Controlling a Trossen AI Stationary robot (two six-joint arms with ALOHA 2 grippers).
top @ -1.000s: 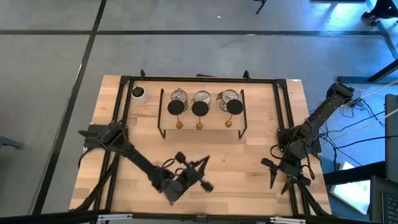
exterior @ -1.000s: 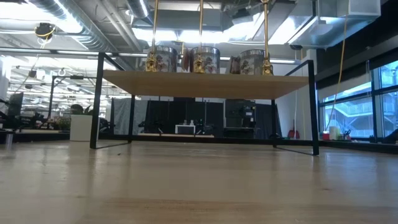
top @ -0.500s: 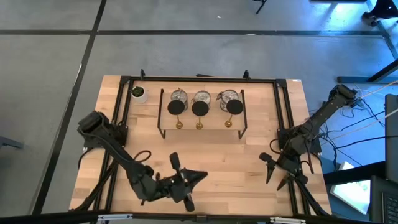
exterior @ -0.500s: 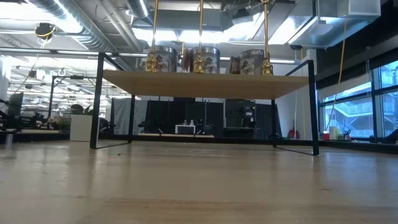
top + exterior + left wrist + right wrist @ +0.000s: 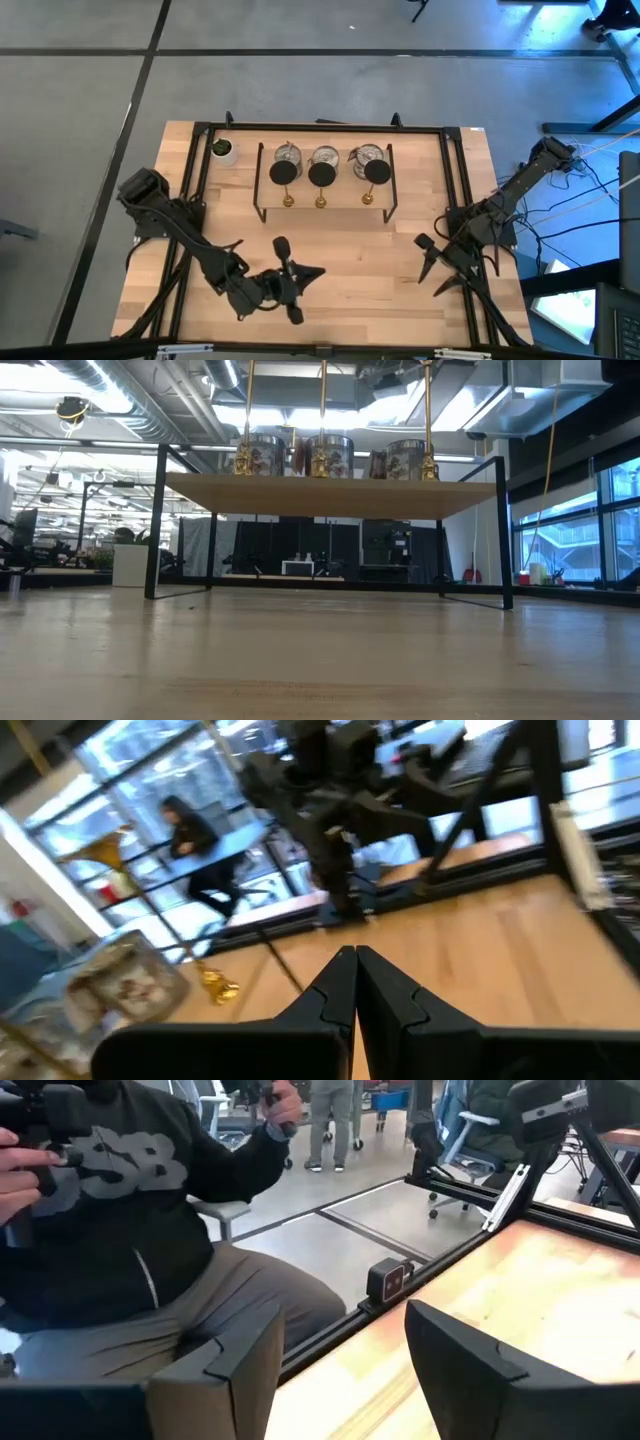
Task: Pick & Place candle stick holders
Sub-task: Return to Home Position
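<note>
Three gold-brass sticks [image 5: 321,188] with dark round discs stand upright by their bases on the black rack's wooden shelf [image 5: 330,495]. Three silvery cups [image 5: 324,156] stand on the shelf just behind them. The low view shows the cups [image 5: 330,456] and the gold stems [image 5: 323,400]. My left gripper [image 5: 318,272] is shut and empty over the near middle of the table, pointing toward the right edge. Parts of two sticks and two cups [image 5: 120,985] show in its wrist view [image 5: 352,956]. My right gripper [image 5: 431,267] is open and empty near the right edge, also seen in its wrist view [image 5: 345,1325].
A small white pot with a green plant [image 5: 222,150] stands at the far left, beside the rack. Black frame rails [image 5: 452,180] run along the table's sides and far edge. A seated person [image 5: 130,1230] is beyond the table's edge in the right wrist view.
My left arm has swung its elbow toward the table's left edge, and its gripper has turned about over the near middle of the table, staying shut. My right gripper has gone a little toward the table's left and far edges.
</note>
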